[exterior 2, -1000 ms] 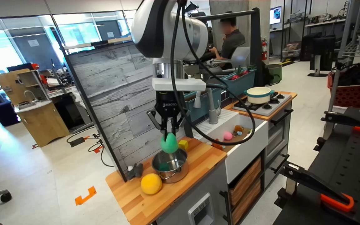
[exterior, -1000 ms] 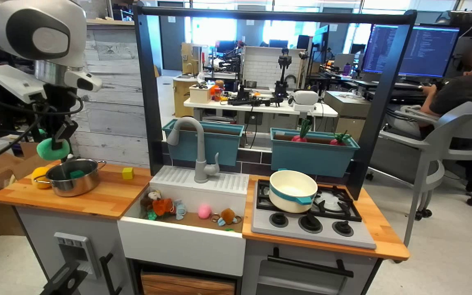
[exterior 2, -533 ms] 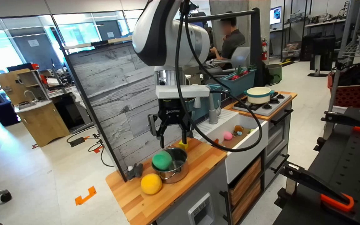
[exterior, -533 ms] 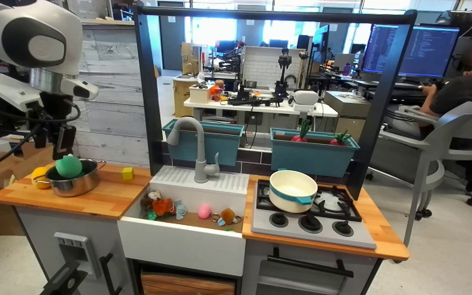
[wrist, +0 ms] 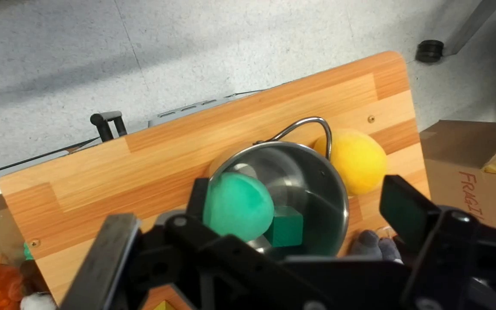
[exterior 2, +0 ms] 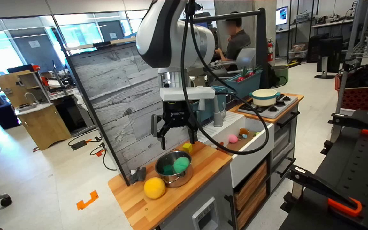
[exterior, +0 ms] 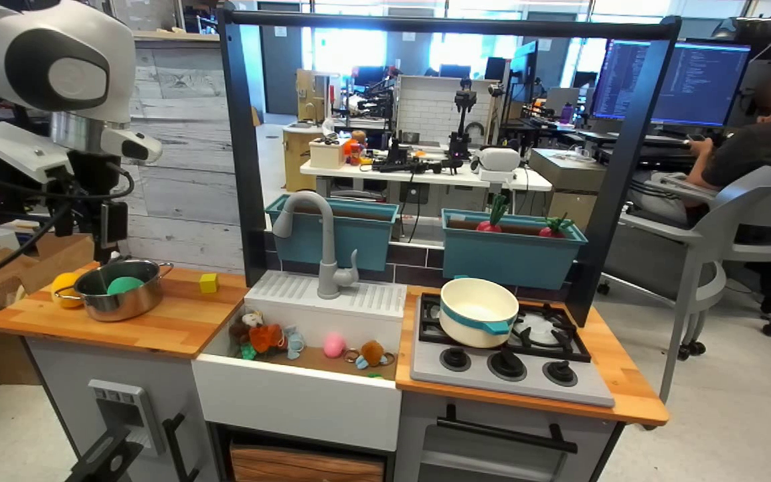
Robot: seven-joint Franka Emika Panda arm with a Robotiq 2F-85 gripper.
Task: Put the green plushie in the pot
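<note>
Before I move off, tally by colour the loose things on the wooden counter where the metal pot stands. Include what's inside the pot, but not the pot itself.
Green: 2 (green plushie and green block, both inside the pot)
Yellow: 2 (round yellow toy, yellow block)
Grey: 1 (grey toy, partly white)
Total: 5

A glossy finish is seen on the round silver metal pot (exterior: 128,306); a matt one on the round green cloth-like plushie (wrist: 241,206); smooth, banded grain on the flat orange-brown wooden countertop (wrist: 157,172).

A cream-and-teal pan (exterior: 469,329) stands on the stove (exterior: 476,376)
</note>
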